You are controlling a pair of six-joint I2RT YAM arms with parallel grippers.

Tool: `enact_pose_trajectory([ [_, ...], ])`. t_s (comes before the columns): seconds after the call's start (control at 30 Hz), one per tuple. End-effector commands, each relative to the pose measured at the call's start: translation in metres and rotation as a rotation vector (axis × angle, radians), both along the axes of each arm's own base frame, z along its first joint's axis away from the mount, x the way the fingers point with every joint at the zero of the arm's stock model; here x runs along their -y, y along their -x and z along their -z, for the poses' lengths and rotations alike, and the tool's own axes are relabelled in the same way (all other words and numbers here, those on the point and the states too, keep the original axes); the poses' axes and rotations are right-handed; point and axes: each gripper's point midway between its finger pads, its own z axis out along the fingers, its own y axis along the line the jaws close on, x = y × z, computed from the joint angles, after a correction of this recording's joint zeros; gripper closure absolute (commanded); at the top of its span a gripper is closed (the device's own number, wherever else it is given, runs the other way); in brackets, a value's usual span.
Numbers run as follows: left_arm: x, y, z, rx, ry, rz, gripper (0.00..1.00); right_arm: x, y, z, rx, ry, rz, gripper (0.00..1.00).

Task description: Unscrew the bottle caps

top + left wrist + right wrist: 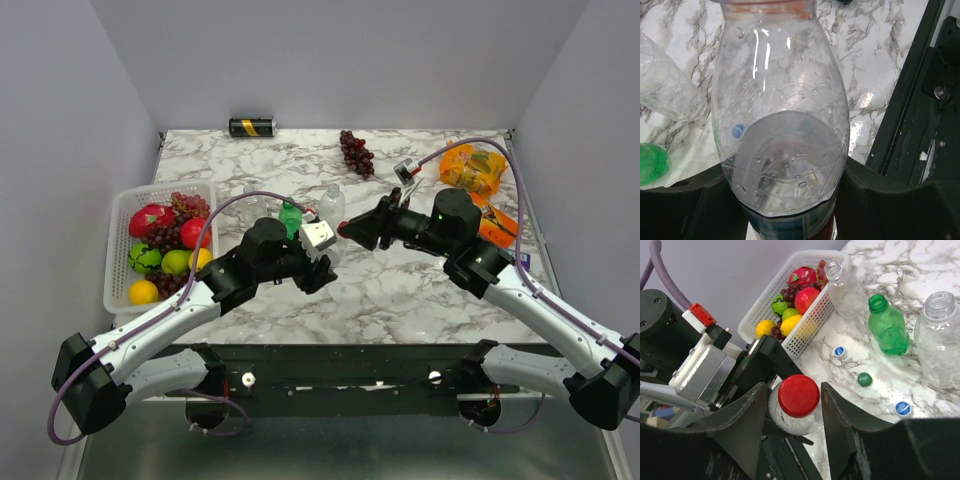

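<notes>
**Three of four bottles open, red cap still on the last one.**
Uncapped and standing mid-table: long clear bottle (pixel 847 290), clear bottle (pixel 940 342), green bottle (pixel 888 327); their three loose caps (pixel 864 379) lie on the table (pixel 400 290) just near of them. The last bottle (pixel 785 110) is held off the table at centre, left gripper (pixel 785 170) pinching its body, cap pointing right. The right gripper (pixel 794 390) has its fingers spread either side of the red cap (pixel 798 394), a thin gap showing, so probably not gripping yet. Left to do: close, twist, pull off. Around: fruit basket (pixel 112 255) left, orange bag (pixel 473 168) far right, grapes (pixel 356 152) and can (pixel 252 127) far. Nothing blocks the cap; the open bottles stand close on the far side, a tip-over risk.
</notes>
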Motion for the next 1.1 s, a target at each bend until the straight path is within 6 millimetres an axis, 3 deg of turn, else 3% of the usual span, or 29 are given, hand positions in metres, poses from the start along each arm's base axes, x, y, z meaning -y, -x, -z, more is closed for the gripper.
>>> enact_pose_trajectory([
  [0.0, 0.001, -0.004, -0.015, 0.029, 0.024, -0.019, 0.59, -0.007, 0.008, -0.008, 0.014, -0.022, -0.055, 0.53],
  [0.03, 0.000, -0.004, -0.015, 0.029, 0.026, -0.021, 0.59, -0.008, 0.010, -0.008, 0.010, -0.025, -0.069, 0.58],
  [0.2, -0.001, -0.004, -0.014, 0.033, 0.023, -0.024, 0.59, -0.011, 0.012, -0.002, 0.005, -0.011, -0.088, 0.61],
  [0.3, 0.000, -0.003, -0.017, 0.038, 0.027, -0.019, 0.60, -0.013, 0.015, 0.000, 0.006, -0.006, -0.116, 0.69],
  [0.43, 0.006, 0.015, -0.030, 0.057, 0.082, 0.093, 0.60, -0.022, 0.033, -0.005, 0.055, -0.034, -0.253, 0.83],
  [0.47, 0.010, 0.027, -0.034, 0.054, 0.111, 0.163, 0.60, -0.022, 0.036, -0.005, 0.065, -0.036, -0.275, 0.87],
  [0.53, 0.011, 0.038, -0.043, 0.074, 0.141, 0.228, 0.60, -0.023, 0.045, -0.008, 0.107, -0.038, -0.334, 0.99],
  [0.8, 0.014, 0.099, -0.066, 0.053, 0.246, 0.569, 0.61, -0.017, 0.089, -0.012, 0.284, -0.044, -0.593, 0.99],
  [0.93, 0.012, 0.119, -0.069, 0.006, 0.272, 0.690, 0.61, -0.011, 0.112, -0.007, 0.344, -0.053, -0.748, 0.99],
  [1.07, 0.011, 0.128, -0.071, -0.027, 0.276, 0.745, 0.62, -0.008, 0.120, -0.004, 0.391, -0.053, -0.807, 0.99],
])
